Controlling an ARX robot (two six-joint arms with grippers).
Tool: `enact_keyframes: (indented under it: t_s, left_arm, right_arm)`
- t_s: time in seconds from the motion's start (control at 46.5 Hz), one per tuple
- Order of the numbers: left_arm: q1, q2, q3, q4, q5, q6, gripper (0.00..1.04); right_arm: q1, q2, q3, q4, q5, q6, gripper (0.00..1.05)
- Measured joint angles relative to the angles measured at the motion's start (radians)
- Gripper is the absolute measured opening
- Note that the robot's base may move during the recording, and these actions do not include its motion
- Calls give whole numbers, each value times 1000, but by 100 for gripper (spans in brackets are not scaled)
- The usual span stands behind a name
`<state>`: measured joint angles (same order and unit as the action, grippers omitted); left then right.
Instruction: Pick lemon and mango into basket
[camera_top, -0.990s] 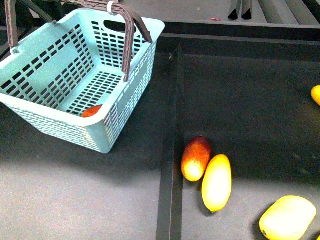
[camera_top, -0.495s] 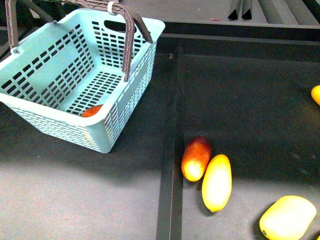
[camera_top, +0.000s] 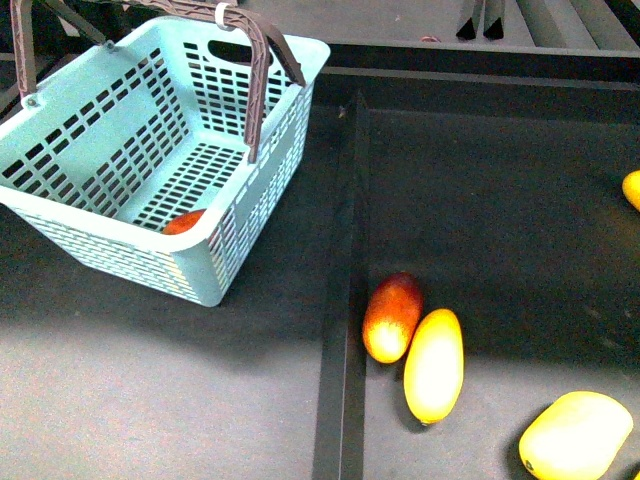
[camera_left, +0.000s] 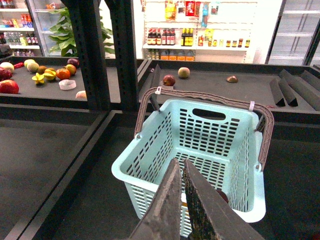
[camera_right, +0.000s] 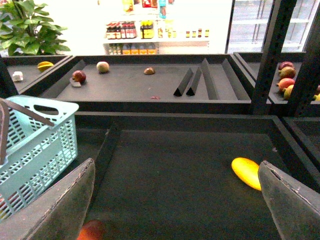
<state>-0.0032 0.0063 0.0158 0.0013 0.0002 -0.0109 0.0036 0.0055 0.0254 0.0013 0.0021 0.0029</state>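
Note:
The light turquoise basket (camera_top: 150, 150) stands at the back left with its brown handles up; a red-orange fruit (camera_top: 185, 222) lies in its near corner. A red-and-yellow mango (camera_top: 392, 316) and a long yellow mango (camera_top: 434, 364) lie side by side against the divider. A bulky yellow fruit (camera_top: 575, 435) at the front right may be the lemon; I cannot tell. My left gripper (camera_left: 179, 163) is shut and empty, held back on the near side of the basket (camera_left: 200, 145). My right gripper (camera_right: 176, 167) is open over the dark shelf, a yellow fruit (camera_right: 246, 172) near one finger. Neither gripper shows in the front view.
A raised black divider (camera_top: 343, 300) runs between the basket's side and the fruit bay. Another yellow fruit (camera_top: 632, 188) lies at the right edge. Black wedge dividers (camera_right: 192, 80) and more fruit (camera_left: 169, 80) sit on the shelves behind.

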Motion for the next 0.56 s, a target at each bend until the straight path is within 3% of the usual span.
enact_keyframes:
  t_s: [0.043,0.323,0.495,0.559]
  left_arm:
    - [0,0,0,0,0,0,5]
    - [0,0,0,0,0,0,72]
    - [0,0,0,0,0,0,99]
    - [0,0,0,0,0,2,97]
  right_arm:
    - [0,0,0,0,0,0,96]
    - [0,0,0,0,0,0,96]
    - [0,0,0,0,0,0,96]
    - [0,0,0,0,0,0,96]
